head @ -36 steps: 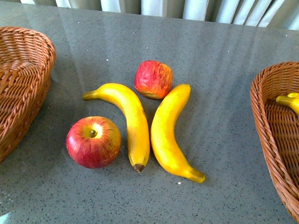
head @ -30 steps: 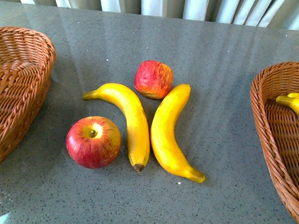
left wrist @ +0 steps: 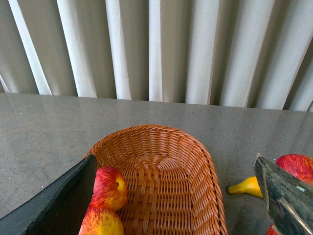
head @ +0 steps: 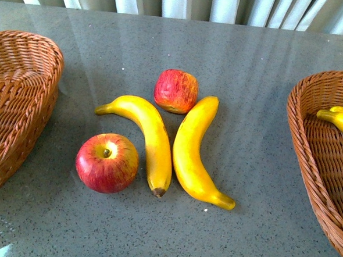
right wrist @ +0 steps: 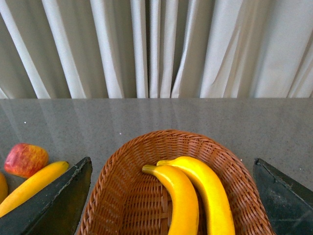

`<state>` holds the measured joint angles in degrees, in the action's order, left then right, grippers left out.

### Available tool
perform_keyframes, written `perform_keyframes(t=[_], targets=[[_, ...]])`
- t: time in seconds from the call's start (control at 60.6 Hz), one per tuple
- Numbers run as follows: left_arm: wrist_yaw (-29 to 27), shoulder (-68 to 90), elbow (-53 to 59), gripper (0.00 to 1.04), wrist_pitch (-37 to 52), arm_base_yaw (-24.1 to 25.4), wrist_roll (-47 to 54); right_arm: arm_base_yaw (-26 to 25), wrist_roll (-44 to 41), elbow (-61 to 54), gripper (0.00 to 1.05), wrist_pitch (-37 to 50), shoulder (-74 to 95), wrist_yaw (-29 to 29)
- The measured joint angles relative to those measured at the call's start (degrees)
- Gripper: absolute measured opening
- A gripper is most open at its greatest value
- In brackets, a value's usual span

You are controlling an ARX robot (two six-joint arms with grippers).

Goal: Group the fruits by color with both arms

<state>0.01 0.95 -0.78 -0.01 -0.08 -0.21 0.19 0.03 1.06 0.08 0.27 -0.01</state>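
On the grey table lie two red apples, one far (head: 175,91) and one near (head: 107,162), with two yellow bananas (head: 144,138) (head: 191,153) between them. Neither arm shows in the front view. My left gripper (left wrist: 174,164) is open over the left basket (left wrist: 215,186), which holds two apples (left wrist: 108,187) (left wrist: 101,223) beside its left finger. My right gripper (right wrist: 172,160) is open over the right basket (right wrist: 105,183), where two bananas (right wrist: 178,200) (right wrist: 210,191) lie side by side between the fingers, untouched.
The left wicker basket (head: 22,96) and the right one (head: 315,155) stand at the table's two sides. White curtains hang behind the table's far edge. Bare grey tabletop (head: 251,69) surrounds the fruit cluster.
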Motion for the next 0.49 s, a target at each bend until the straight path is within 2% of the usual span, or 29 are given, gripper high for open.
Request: perform_keyframes(t=[0.148, 0.181, 0.214, 0.28, 0.363, 0.445, 0.495], targets=[[0.33, 0.09, -0.04, 0.96, -0.13, 0.07, -0.02, 0.0, 0.0, 0.0, 0.96, 0.0, 0.0, 0.0], [4.37, 1.73, -1.42, 0.96, -4.07, 1.05, -0.04, 0.0, 0.02, 0.0, 0.96, 0.0, 0.0, 0.02], [9.66, 6.14, -4.85, 0.96, -11.85, 1.46, -0.22, 0.0, 0.0, 0.0, 0.96, 0.0, 0.0, 0.07], [12.94, 15.17, -9.51, 0.96, -18.36, -0.37, -1.33, 0.0, 0.0, 0.0, 0.96, 0.0, 0.0, -0.02], [9.14, 25.27, -13.03, 0.96, -14.97, -5.25, -3.34, 0.0, 0.0, 0.0, 0.96, 0.0, 0.0, 0.0], [1.99, 32.65, -15.3, 0.96, -9.31, -12.61, -7.19, 0.0, 0.0, 0.0, 0.96, 0.0, 0.0, 0.0], [-1.68, 36.98, -15.39, 0.96, -5.64, -18.67, -10.03, 0.0, 0.0, 0.0, 0.96, 0.0, 0.0, 0.0]])
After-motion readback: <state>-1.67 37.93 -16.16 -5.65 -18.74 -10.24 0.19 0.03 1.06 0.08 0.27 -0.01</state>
